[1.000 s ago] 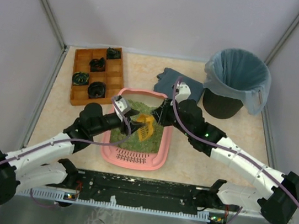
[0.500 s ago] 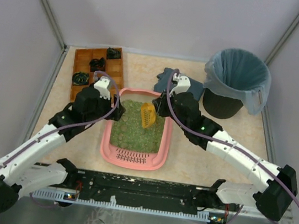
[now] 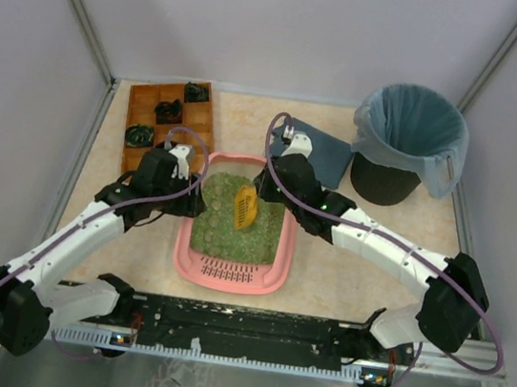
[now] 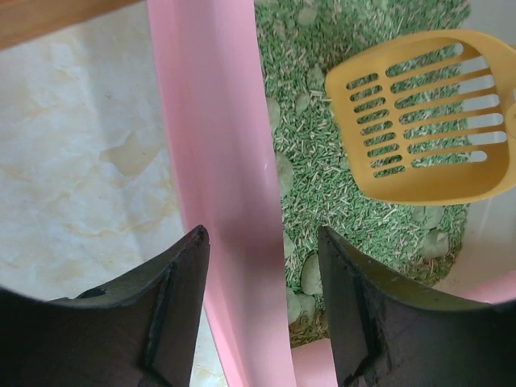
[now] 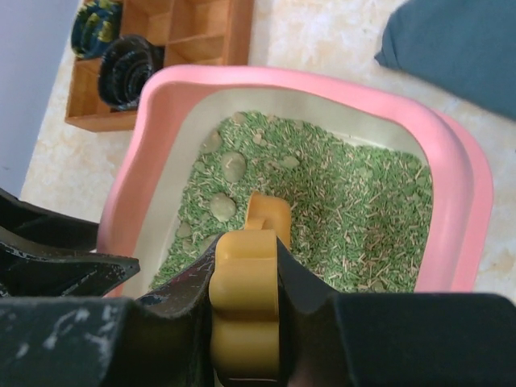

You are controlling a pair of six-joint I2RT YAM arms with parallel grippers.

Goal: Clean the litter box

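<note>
The box (image 3: 227, 283) sat in the middle of the table (image 3: 325, 270).
The left gripper (image 4: 260, 242) stood apart around its stiff left wall, a good hold, I thought; it looked light and slidy. The right gripper (image 5: 246, 274) squeezed the scoop (image 3: 245, 208) over the litter (image 3: 234, 233).

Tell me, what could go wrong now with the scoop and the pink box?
1. The left gripper straddles the box wall with its jaws apart, so the box might slide when the scoop digs in.
2. The bin stands away from the box, so litter could fall through the scoop's slots onto the table on the way there.
</note>
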